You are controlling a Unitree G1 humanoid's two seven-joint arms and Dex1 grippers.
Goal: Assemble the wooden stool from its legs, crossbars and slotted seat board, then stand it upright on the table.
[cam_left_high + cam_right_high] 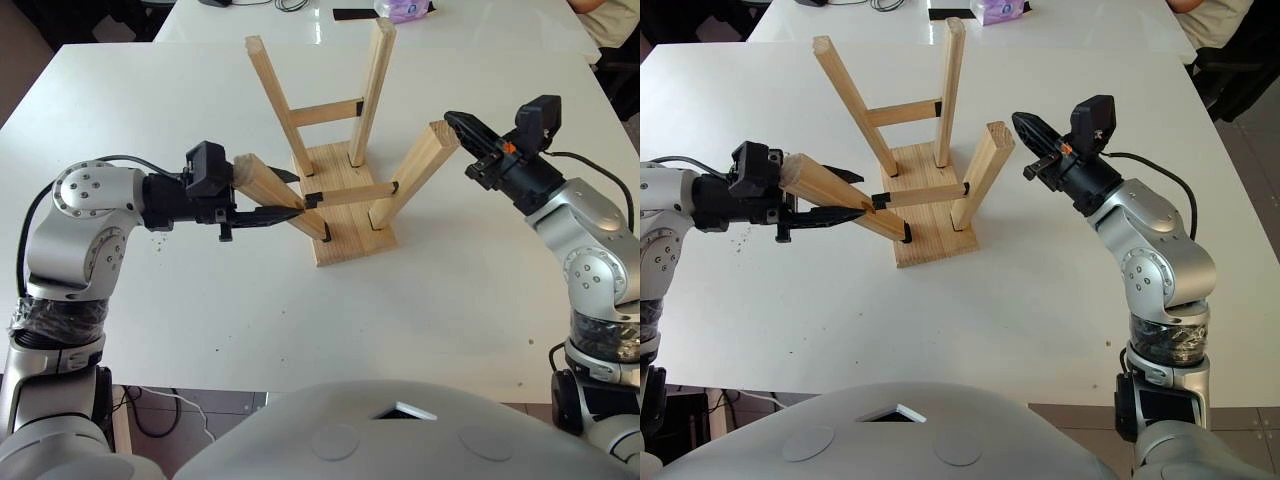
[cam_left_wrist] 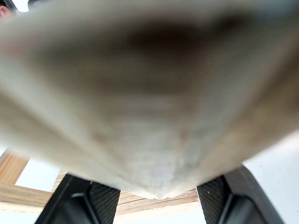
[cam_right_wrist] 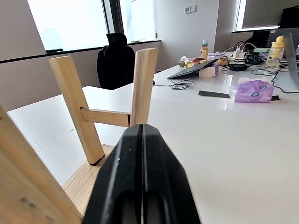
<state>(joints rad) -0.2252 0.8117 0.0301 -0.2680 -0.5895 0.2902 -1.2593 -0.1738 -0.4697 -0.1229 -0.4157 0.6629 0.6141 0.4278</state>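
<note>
Grasping near-left leg [image 1: 262,178] of stool [image 1: 345,192] with left gripper [image 1: 292,195]; stool inverted, seat board [image 1: 350,240] flat on tabletop [image 1: 150,90], legs up. Holding right gripper [image 1: 455,120] clenched, empty, just beside near-right leg [image 1: 420,170] top.

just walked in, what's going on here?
The stool is nearly assembled but upside down, with its seat board flat on the table and its legs up. The left gripper is at the near left leg. The right gripper, shut, sits by the right leg's top. The stool is not upright yet.
</note>
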